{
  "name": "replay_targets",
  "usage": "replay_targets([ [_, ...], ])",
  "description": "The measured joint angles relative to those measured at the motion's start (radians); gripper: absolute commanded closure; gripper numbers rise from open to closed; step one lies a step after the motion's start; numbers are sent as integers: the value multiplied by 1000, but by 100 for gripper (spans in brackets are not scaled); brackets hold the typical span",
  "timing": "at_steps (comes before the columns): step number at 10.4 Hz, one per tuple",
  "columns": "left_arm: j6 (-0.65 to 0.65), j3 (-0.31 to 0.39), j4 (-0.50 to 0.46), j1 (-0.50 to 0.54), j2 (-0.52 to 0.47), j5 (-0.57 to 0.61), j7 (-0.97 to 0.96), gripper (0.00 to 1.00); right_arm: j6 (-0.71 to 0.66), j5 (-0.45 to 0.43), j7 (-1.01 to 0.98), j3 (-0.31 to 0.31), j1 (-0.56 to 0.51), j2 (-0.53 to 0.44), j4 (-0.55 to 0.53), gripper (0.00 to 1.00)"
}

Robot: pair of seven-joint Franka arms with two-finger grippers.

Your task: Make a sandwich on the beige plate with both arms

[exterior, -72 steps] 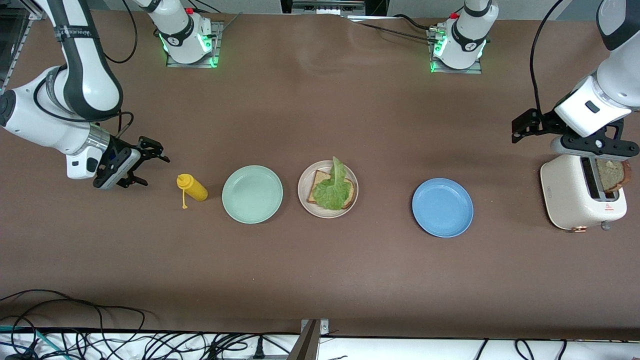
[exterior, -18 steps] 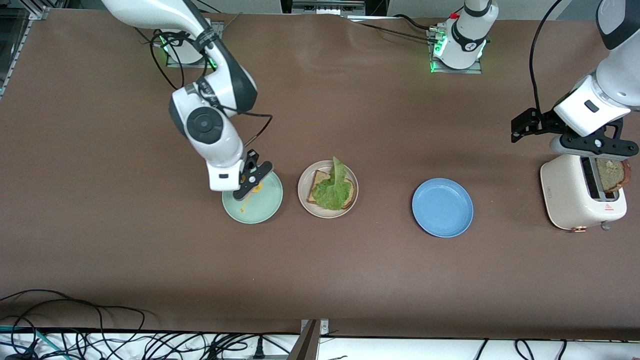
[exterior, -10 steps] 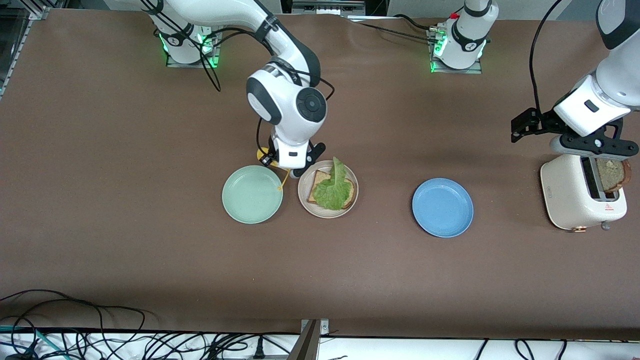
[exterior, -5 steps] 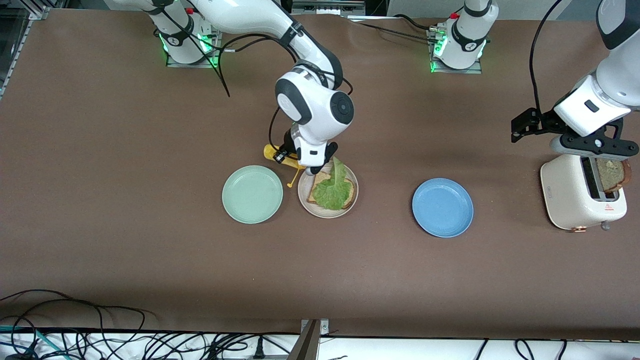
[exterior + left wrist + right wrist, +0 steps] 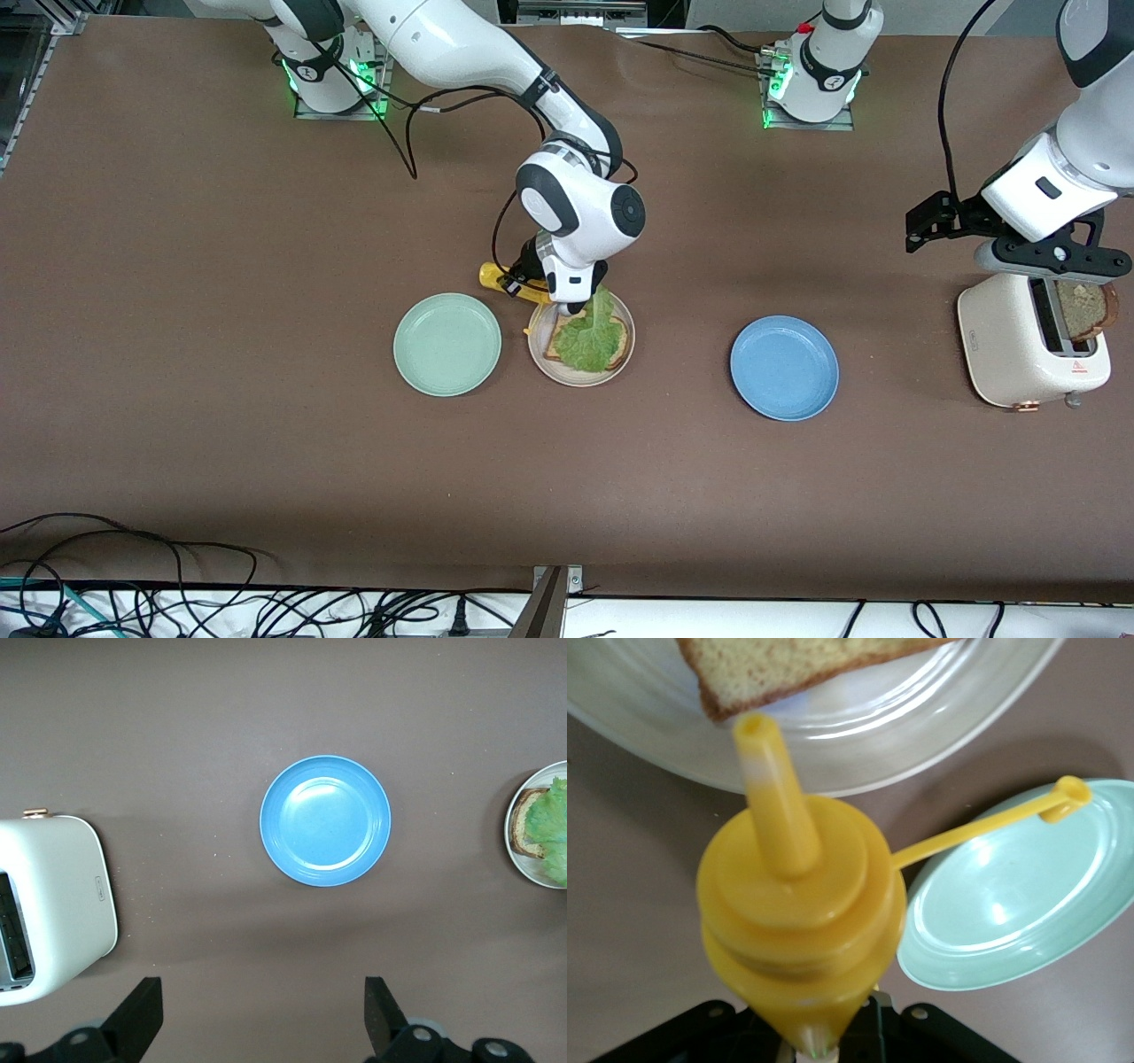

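Brown table (image 5: 266,443): right pincer (image 5: 542,297) grips bottle (image 5: 509,280).

Three plates: one mint (image 5: 446,345), one beige (image 5: 620,370), one blue (image 5: 784,368). Two bread slices (image 5: 561,340) (image 5: 1085,312), one lettuce leaf (image 5: 592,338), one yellow bottle (image 5: 501,278), one toaster (image 5: 1019,350).

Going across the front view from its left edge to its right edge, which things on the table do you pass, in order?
Mint-green plate → yellow squeeze bottle held in the right gripper → beige plate with bread and lettuce → blue plate → white toaster with a bread slice, under the left gripper.
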Motion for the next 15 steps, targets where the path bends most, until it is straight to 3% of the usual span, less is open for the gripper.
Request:
replay_targets([
  [9, 0, 0, 0, 0, 0, 0, 0, 0, -24, -4, -119, -36, 26, 16, 32, 100],
  [15, -1, 0, 0, 0, 0, 0, 0, 0, -52, 93, -166, -49, -103, -143, 48, 99],
])
